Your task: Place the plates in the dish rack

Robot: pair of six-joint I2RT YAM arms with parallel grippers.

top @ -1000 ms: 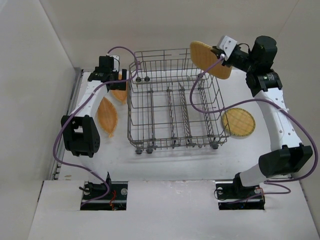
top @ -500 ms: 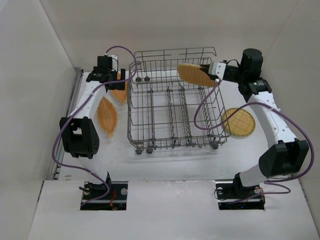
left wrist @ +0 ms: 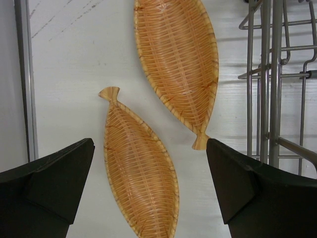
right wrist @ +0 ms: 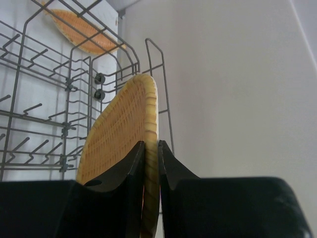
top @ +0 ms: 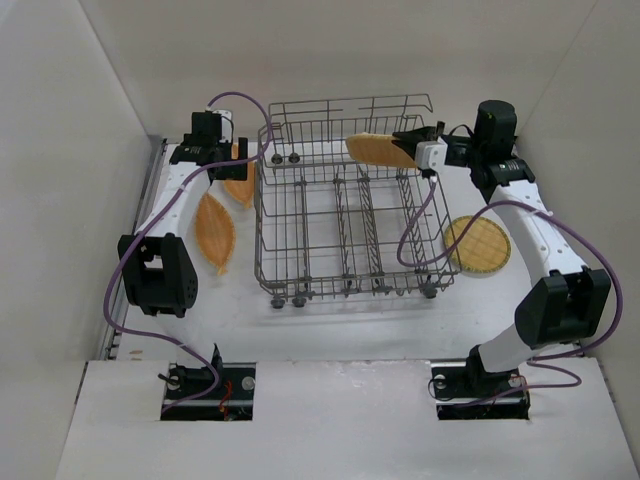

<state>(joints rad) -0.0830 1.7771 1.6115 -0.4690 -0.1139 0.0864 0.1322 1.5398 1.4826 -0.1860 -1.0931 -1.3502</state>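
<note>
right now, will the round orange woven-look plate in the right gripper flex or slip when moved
Probably stiff: the round orange woven-look plate shows a straight edge though the right gripper pinches only its rim. Likely light, being thin. It might pivot in so small a grip.

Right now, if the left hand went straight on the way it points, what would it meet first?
Probably the farther fish-shaped plate, flat on the table beyond the open fingers of the left hand. The other plate and dish rack lie off that line. Depth is unclear.
</note>
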